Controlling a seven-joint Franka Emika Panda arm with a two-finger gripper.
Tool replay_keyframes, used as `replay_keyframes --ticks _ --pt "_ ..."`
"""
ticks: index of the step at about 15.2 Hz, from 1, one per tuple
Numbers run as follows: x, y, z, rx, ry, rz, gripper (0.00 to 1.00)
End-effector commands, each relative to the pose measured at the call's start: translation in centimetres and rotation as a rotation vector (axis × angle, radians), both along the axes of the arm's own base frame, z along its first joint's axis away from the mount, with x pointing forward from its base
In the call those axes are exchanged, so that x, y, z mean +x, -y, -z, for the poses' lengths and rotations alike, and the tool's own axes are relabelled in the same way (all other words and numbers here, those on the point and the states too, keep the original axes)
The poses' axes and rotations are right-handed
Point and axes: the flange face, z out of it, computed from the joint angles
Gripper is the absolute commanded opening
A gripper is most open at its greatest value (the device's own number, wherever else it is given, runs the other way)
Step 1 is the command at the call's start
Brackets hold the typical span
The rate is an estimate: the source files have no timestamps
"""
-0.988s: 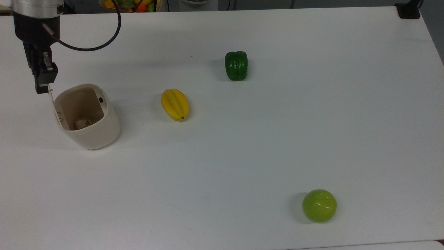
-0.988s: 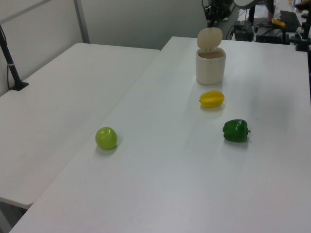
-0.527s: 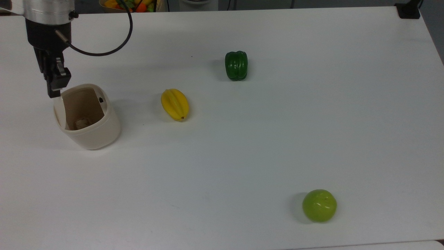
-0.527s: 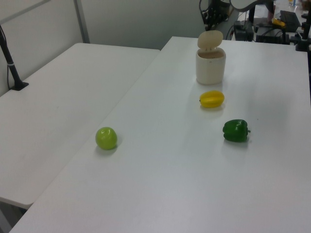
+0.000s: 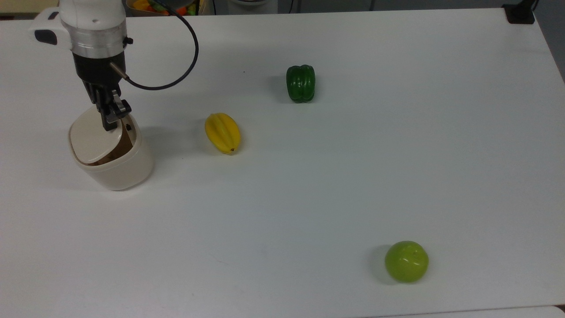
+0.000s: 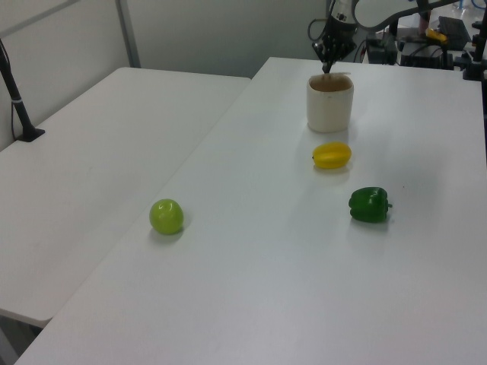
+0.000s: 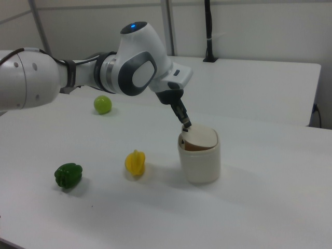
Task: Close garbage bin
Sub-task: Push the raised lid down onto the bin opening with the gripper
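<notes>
The cream garbage bin [image 5: 120, 171] stands at the top view's left on the white table. Its flat lid [image 5: 92, 136] is tipped down over most of the opening, and a dark gap remains along the lid's right edge. My gripper [image 5: 111, 123] is shut, its tips resting on the lid's far right part beside the small black button [image 5: 128, 127]. In the right view the gripper [image 7: 185, 126] touches the slanted lid [image 7: 201, 137] of the bin [image 7: 200, 165]. In the left view the gripper [image 6: 327, 67] hangs just over the bin [image 6: 329, 106].
A yellow starfruit [image 5: 223, 132] lies right of the bin, a green pepper [image 5: 300, 83] farther back, and a green apple [image 5: 406, 261] near the front right. A black cable [image 5: 176, 70] loops from the wrist. A black clamp [image 5: 521, 13] sits at the far right corner.
My gripper moved to the top view's right, from beside the bin to over it. The lid went from upright to tipped down over most of the opening.
</notes>
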Motion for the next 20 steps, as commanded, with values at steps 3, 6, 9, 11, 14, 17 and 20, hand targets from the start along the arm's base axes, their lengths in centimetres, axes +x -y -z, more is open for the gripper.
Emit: replay_keyframes --ticks 3,6,9,11,14,17,20 --pt "-0.6 -1.4 3.0 0.005 -0.114 -0.014 0.0" --pt "-0.6 -1.4 3.5 0.013 -0.122 -0.009 0.0" --pt "-0.6 -1.3 4.0 0.023 -0.12 0.029 0.0" --pt "-0.6 -1.1 4.1 0.024 -0.121 0.033 0.0" --pt "-0.5 -1.1 4.8 0.025 -0.13 0.035 0.0" --pt "-0.4 -1.2 5.6 0.028 -0.137 0.042 0.0" --pt "-0.5 -1.0 5.4 0.029 -0.139 0.047 0.0"
